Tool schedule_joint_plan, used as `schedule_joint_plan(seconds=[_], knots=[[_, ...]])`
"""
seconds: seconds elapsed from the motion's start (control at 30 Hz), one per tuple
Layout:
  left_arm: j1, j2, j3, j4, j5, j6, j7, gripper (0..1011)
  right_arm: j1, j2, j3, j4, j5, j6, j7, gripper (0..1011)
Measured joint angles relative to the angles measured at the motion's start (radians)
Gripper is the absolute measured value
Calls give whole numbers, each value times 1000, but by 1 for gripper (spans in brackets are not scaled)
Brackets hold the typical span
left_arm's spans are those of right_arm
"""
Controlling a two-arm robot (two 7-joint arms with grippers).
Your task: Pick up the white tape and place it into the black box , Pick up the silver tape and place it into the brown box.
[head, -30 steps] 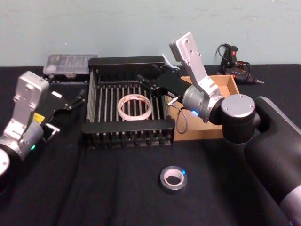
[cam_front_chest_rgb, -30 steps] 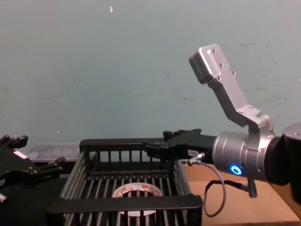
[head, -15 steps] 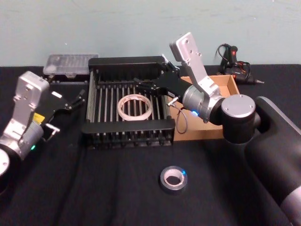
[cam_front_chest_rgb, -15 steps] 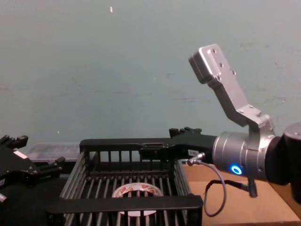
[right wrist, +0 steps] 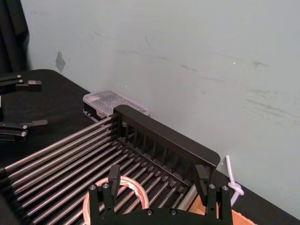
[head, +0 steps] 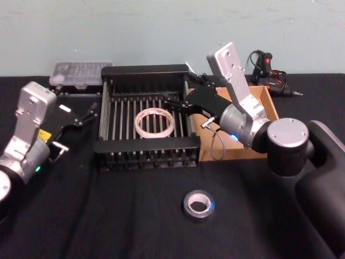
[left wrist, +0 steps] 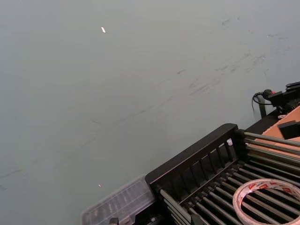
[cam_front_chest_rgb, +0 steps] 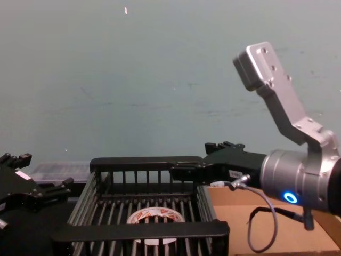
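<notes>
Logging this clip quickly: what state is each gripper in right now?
Left gripper: open, empty, beside the black box.
Right gripper: open, empty, over the black box, above the white tape.

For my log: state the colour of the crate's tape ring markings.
Red, on the white tape; clearest in the chest view.

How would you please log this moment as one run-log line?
white tape: in black box | silver tape: on table | right pincer: open, empty, over box's right edge | left pincer: open, beside box
</notes>
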State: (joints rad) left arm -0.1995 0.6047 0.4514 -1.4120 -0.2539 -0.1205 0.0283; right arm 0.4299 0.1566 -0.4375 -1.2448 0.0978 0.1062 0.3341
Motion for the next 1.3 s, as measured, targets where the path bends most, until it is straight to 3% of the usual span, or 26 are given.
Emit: schedule_joint_plan(seconds=[0.5,0.73,1.3], knots=[[0,0,0,0,0,0,0,1001,-128,59,43,-187,46,36,-1,1000],[0,0,0,0,0,0,0,1001,-199,105,61,-290,69,63,0,1000],[0,0,0,0,0,0,0,1001,-349,199,108,-456,132,70,6,1000]])
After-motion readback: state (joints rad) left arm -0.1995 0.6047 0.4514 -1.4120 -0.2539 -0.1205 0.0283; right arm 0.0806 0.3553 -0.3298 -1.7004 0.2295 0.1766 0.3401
